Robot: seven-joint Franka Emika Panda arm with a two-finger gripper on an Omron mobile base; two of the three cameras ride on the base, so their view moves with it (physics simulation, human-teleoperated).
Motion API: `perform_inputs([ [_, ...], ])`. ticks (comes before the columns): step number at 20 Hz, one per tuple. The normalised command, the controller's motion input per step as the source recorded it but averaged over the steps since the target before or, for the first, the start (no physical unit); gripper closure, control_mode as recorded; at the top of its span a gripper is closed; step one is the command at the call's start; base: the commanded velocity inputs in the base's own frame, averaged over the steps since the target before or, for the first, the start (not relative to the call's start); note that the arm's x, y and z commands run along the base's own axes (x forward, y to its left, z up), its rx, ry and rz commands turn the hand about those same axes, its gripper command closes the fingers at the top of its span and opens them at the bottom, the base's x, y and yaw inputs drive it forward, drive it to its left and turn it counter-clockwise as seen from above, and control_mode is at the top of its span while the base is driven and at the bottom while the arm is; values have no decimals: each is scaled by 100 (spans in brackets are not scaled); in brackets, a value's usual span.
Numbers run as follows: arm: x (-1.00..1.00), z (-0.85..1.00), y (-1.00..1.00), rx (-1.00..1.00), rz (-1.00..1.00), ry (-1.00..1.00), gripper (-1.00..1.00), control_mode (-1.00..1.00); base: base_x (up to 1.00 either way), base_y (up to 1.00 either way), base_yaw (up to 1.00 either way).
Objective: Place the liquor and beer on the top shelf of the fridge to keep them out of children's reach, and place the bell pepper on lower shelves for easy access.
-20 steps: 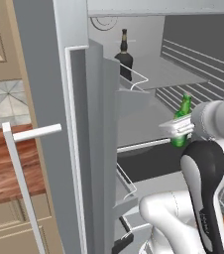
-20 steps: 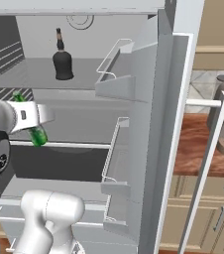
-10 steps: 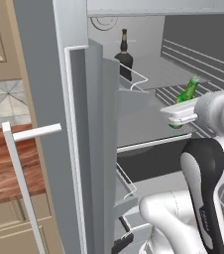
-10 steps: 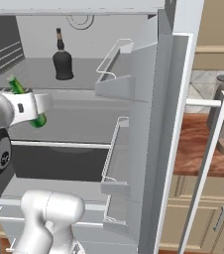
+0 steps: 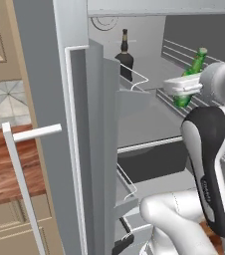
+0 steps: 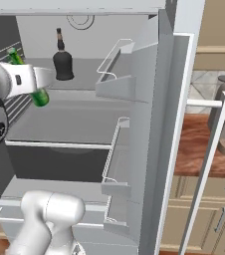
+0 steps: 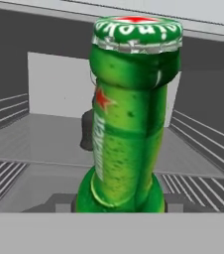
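Note:
My gripper point(image 5: 183, 88) is shut on the beer point(image 5: 193, 69), a slim green bottle held tilted in the open fridge point(image 5: 59, 74), a little above the top shelf point(image 5: 144, 117). The liquor point(image 5: 125, 55), a squat black bottle, stands upright around the middle of that shelf. From the right base view the gripper point(image 6: 35, 82) grips the beer point(image 6: 39, 95) at mid-body, left of and nearer than the liquor point(image 6: 62, 62) on the top shelf point(image 6: 79, 114). The hand view looks up the beer point(image 7: 129, 124), with the liquor point(image 7: 86, 136) partly hidden behind it. The bell pepper is out of view.
The fridge door point(image 6: 149, 124) stands open with wire-rimmed bins and a long white bar handle point(image 6: 206, 159). A dark drawer front point(image 6: 55, 162) and the lower shelves point(image 6: 50, 187) sit beneath. Wooden counter and beige cabinets point(image 6: 209, 204) flank the fridge. My arm's white and black links point(image 5: 204, 164) stand in front of the opening.
The gripper has lifted the beer from the level of the lower shelf up to just above the top shelf, and the bottle has tilted. The liquor has not moved.

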Motion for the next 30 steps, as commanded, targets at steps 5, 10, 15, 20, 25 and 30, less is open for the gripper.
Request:
perform_inputs([
  [5, 20, 22, -24, 0, -17, 13, 100, -100, 0, 0, 0],
  [10, 29, -1, -9, 5, -11, 2, 100, -100, 0, 0, 0],
  [15, 28, -26, -12, 6, -5, 0, 100, -100, 0, 0, 0],
  [20, 27, -22, -25, 7, -3, 0, 100, -100, 0, 0, 0],
  [25, 29, -6, -25, 7, -1, 0, 100, -100, 0, 0, 0],
  [30, 31, -3, -17, 5, 0, 0, 100, -100, 0, 0, 0],
])
